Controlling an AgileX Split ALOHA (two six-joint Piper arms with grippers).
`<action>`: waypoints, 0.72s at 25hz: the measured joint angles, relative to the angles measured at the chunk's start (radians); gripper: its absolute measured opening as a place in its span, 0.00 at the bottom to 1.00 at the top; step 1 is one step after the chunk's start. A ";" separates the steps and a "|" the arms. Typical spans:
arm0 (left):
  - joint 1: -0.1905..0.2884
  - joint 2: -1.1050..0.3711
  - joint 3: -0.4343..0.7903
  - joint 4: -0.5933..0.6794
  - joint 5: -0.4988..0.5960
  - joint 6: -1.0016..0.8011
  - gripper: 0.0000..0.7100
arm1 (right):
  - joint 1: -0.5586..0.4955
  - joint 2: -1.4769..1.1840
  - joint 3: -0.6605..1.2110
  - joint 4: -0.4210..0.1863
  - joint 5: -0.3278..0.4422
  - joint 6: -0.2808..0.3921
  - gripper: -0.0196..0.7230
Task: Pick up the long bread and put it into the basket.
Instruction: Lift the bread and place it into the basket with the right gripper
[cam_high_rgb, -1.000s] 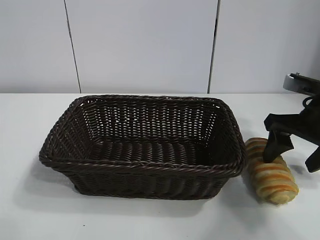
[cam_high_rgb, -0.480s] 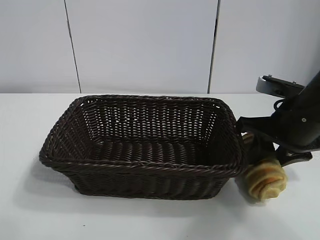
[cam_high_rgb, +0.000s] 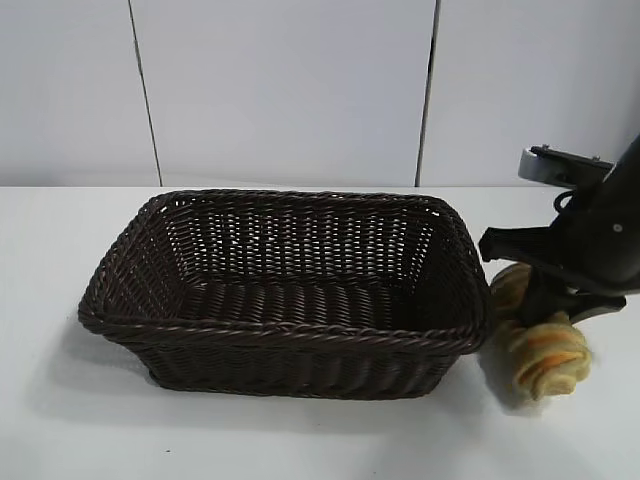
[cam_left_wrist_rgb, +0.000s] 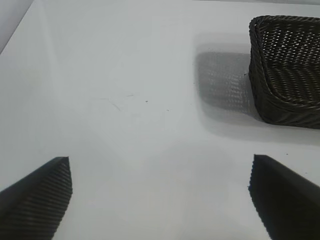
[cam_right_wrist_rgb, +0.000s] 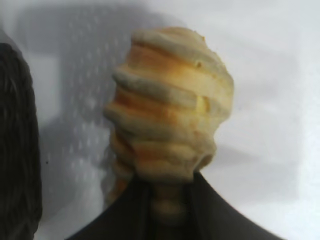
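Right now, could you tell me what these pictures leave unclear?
- Bread: its middle is hidden by the right gripper in the exterior view.
- Right wrist view: the bread's gripped end sits between the fingers, hiding the contact.
- Basket: cut off by the edge in both wrist views.
- Left gripper: only its fingertips show.

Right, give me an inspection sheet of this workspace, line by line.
Surface: white table, faint marks.
Job's things: long bread squeezed at its middle, beside the basket, outside it; basket holds nothing.
Clutter: nothing seen.
Grippers: right gripper shut on the bread; left gripper open over bare table, off the basket's end.
Cables: dark lead on the right arm.
Surroundings: pale panelled wall.
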 joint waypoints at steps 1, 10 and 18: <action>0.000 0.000 0.000 0.000 0.000 0.000 0.98 | 0.000 -0.012 -0.037 -0.030 0.038 0.019 0.15; 0.000 0.000 0.000 0.000 0.000 0.000 0.98 | 0.029 -0.053 -0.279 -0.084 0.242 0.069 0.15; 0.000 0.000 0.000 -0.001 0.000 0.000 0.98 | 0.274 -0.007 -0.333 -0.067 0.252 0.125 0.15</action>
